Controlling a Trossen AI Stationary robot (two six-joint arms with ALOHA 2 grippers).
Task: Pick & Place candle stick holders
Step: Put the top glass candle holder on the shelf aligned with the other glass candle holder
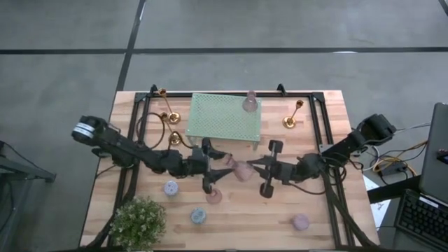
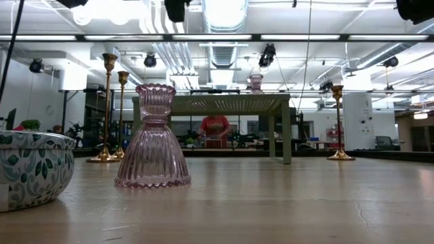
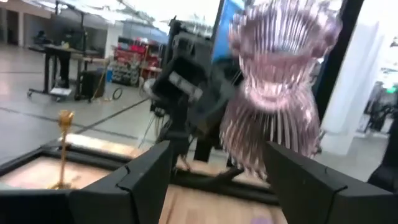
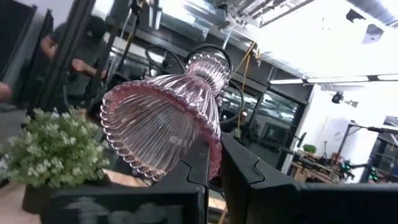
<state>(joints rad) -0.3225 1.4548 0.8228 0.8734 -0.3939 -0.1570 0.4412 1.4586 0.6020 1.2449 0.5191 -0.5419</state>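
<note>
A ribbed pink glass candle stick holder [image 1: 241, 170] hangs above the table's middle, with my right gripper [image 1: 253, 168] shut on it. My left gripper [image 1: 225, 170] is open just to its left; in the left wrist view the holder [image 3: 280, 93] shows between and beyond the two fingers, apart from them. A second pink holder [image 2: 152, 135] stands on its flared base on the table [image 1: 213, 197]. A third [image 1: 250, 102] stands on the mint-green rack [image 1: 225, 117]. Gold candlesticks [image 1: 171, 117] [image 1: 292, 115] stand either side of the rack. My right gripper pinches the beaded rim of the holder's flared base [image 4: 208, 146] between its two fingers, coming roughly level from the table's right. The holder is lifted clear of the table and tipped onto its side, base toward my right wrist and cup end [image 4: 208, 65] pointing away.
Small pastel cups stand near the front: blue ones [image 1: 171, 187] [image 1: 198, 215] and a pinkish one [image 1: 301, 222]. A potted plant [image 1: 140, 220] fills the near left corner. A black frame [image 1: 323, 133] runs round the table. People show in the room behind [image 2: 215, 129].
</note>
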